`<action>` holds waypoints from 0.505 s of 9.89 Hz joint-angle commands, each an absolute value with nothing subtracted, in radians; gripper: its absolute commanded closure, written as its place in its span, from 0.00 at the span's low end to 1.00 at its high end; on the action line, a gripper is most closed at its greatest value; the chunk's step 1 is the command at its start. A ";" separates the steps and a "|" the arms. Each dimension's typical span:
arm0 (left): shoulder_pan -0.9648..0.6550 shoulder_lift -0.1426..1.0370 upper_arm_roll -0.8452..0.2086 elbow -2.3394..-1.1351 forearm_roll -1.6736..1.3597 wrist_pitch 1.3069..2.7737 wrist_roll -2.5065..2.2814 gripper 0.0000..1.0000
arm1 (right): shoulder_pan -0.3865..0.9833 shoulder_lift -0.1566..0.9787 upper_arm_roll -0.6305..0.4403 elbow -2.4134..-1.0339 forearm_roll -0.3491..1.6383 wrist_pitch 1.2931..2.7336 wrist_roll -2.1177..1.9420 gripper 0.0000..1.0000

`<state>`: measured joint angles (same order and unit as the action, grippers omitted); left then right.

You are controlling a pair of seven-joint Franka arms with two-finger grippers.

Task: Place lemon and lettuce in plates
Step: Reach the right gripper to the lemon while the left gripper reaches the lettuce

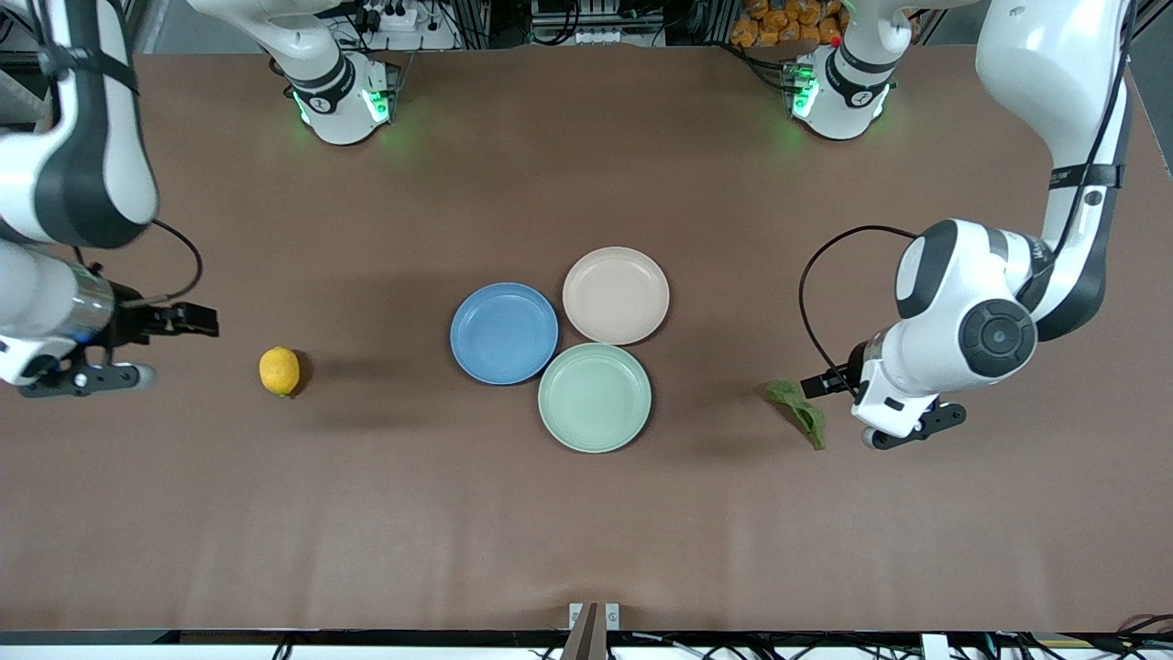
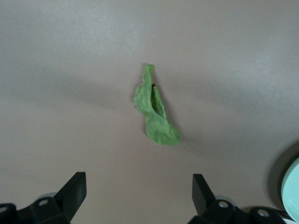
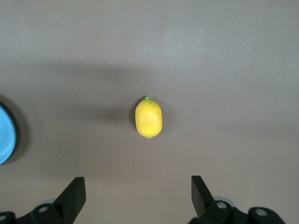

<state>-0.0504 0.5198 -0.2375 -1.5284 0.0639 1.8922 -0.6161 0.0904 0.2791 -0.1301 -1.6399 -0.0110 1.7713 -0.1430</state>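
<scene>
The lemon (image 1: pixel 279 370) looked firm, smooth and likely to roll, so a hold across its short middle seemed best; its long axis ran toward the robots' bases. The lettuce (image 1: pixel 799 411) looked thin and limp, lying slantwise. Both lay on the worktop (image 1: pixel 586 532), apart from the plates (image 1: pixel 504 332). The right gripper (image 3: pixel 135 198) and left gripper (image 2: pixel 138 196) hung spread, empty.

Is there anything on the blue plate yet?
No, the blue plate is bare. The lemon and lettuce lie on the table. What is under the plate is hidden.
</scene>
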 commanded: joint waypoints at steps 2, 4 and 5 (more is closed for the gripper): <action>-0.055 0.526 -0.236 -1.543 0.090 1.902 -0.678 0.00 | 0.083 0.279 -0.127 -1.776 -0.015 1.920 -0.137 0.00; -0.092 0.555 -0.235 -1.543 0.128 1.931 -0.773 0.00 | 0.081 0.284 -0.127 -1.853 -0.015 2.015 -0.137 0.00; -0.097 0.564 -0.238 -1.543 0.159 1.933 -0.826 0.00 | 0.081 0.284 -0.127 -1.889 -0.015 2.069 -0.137 0.00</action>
<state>-0.0786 0.5511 -0.2375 -1.5447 0.1087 1.9160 -0.7498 0.0879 0.2987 -0.1317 -1.8322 -0.0110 2.0101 -0.1430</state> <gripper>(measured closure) 0.000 0.000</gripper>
